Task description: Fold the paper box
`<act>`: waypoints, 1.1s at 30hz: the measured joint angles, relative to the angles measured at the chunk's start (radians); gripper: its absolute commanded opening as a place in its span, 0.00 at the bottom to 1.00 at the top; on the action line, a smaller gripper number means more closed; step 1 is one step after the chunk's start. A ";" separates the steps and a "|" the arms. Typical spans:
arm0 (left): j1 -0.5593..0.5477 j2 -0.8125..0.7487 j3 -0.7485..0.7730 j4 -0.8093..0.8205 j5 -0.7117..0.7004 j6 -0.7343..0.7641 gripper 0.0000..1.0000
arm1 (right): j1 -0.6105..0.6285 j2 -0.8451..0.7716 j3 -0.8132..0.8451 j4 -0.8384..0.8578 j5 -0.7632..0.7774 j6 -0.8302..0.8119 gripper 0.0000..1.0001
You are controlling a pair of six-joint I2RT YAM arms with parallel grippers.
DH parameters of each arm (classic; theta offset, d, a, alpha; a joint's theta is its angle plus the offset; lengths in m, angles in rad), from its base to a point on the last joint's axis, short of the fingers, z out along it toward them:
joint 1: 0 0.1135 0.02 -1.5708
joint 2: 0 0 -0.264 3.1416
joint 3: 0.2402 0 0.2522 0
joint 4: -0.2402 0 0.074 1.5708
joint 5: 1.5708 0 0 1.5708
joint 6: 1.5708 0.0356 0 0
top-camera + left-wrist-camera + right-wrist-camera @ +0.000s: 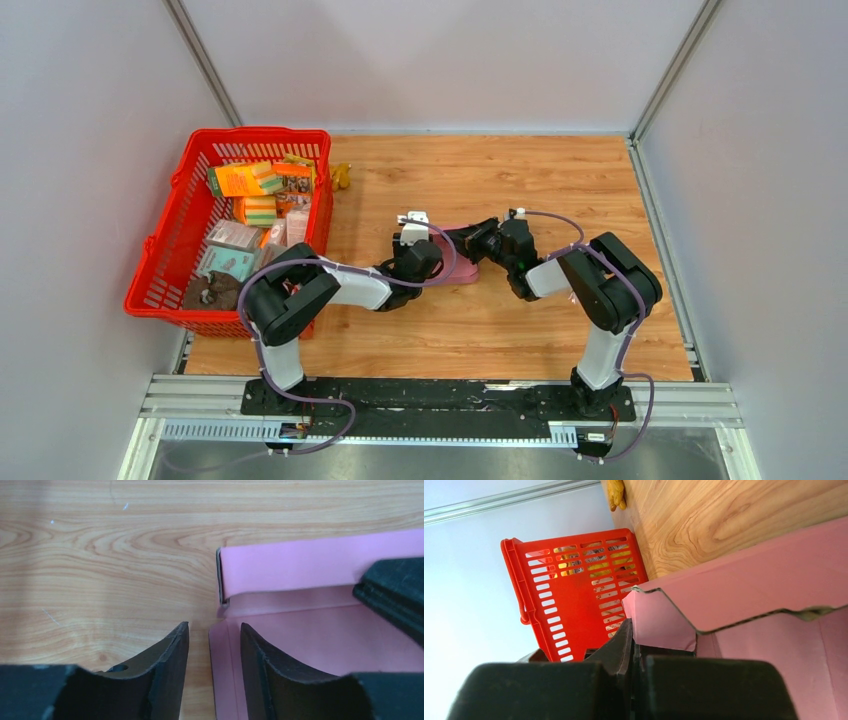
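**Box part-formed: one wall pinched, one flap being approached**

The box [465, 270] is lying near the middle of the table [560, 180], between the two wrists and well apart from the basket [160, 230] at the left. It is sitting only partly formed. One long wall [310, 570] is standing upright with its end tucked over, while the end flap [220, 680] beside it is lying flat on the wood.

The right gripper [633, 640] is showing its jaws fully together. They appear to be pinching a raised wall on the side of the box away from the other arm, though the contact itself is partly hidden. I judge it is serving as an anchor, so that the light card cannot slide or spring flat while the other arm works.

The left gripper [214, 627] is standing about half open and is holding nothing. Its fingers [170, 670] are straddling the flap's outer edge, one over bare wood and one over pink, with neither visibly touching. This placement is pointing to the likely next step: closing on that edge and raising the flap to meet the tucked corner. Thin card may buckle there, or drag the box if the anchor slips.
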 measured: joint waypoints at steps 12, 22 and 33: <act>0.015 -0.002 0.004 0.035 0.039 0.016 0.32 | 0.000 0.000 0.000 0.003 -0.008 0.000 0.00; 0.027 0.062 0.121 -0.100 -0.021 -0.022 0.03 | 0.002 0.000 0.000 0.006 -0.010 0.001 0.00; -0.025 0.062 0.202 -0.332 -0.195 -0.119 0.00 | 0.027 -0.021 -0.005 -0.008 -0.002 -0.018 0.05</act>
